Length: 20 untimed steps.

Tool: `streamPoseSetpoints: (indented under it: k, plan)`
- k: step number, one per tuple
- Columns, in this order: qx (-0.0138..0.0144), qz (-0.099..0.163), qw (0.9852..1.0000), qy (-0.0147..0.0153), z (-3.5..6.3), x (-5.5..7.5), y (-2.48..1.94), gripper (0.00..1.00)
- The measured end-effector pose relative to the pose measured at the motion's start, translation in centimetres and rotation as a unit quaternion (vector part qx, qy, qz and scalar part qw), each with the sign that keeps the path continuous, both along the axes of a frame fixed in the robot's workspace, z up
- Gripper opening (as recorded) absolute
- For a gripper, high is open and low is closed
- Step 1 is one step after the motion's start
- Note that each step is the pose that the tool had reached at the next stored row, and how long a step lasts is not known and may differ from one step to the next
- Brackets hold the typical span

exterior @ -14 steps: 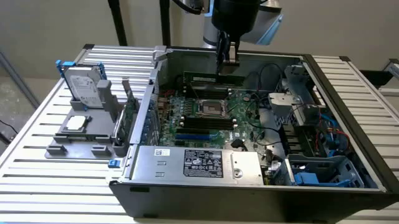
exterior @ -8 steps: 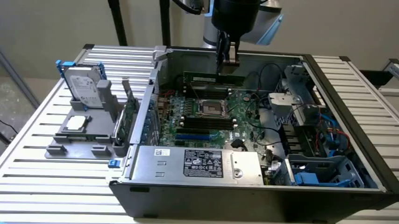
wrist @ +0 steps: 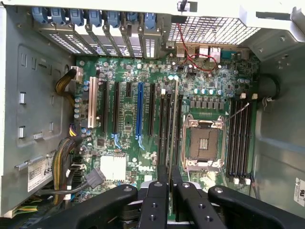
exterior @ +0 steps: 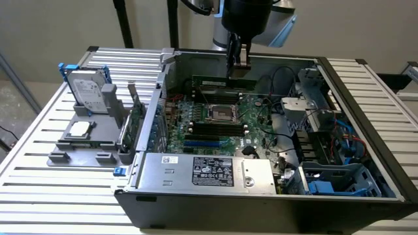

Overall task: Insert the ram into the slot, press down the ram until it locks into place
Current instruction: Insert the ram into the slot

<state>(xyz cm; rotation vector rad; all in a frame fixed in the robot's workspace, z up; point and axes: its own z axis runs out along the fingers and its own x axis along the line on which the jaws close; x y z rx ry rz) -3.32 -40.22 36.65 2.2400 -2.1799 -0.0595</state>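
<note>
In the exterior view my gripper (exterior: 239, 72) reaches down into the open computer case, shut on the top edge of the ram (exterior: 222, 82), a long green stick held level. The stick hangs well above the bank of black slots (exterior: 207, 93) in front of the processor socket, not touching one yet. In the wrist view the ram (wrist: 173, 124) appears edge-on as a thin line between my black fingers (wrist: 157, 200), running along the black slots (wrist: 164, 124) beside the socket. A second bank of like slots (wrist: 238, 136) lies on the socket's other side.
The metal processor socket (wrist: 202, 143) sits between the two slot banks. A blue slot (wrist: 139, 109) and cable bundles (wrist: 66, 157) lie further off. A power supply (exterior: 209, 171) fills the case front. On the exterior view's left stand a hard drive (exterior: 88, 95) and an upright green card (exterior: 135, 122).
</note>
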Motion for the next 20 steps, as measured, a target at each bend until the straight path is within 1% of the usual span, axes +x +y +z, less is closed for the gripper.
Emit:
streamPoseSetpoints:
  k: [16, 20]
  plan:
    - [0.0, 0.01, 0.9999, 0.0, -2.91, 0.0, 0.17, 0.14]
    - [0.0, 0.016, 0.9999, 0.0, -3.65, 0.0, 0.33, 0.14]
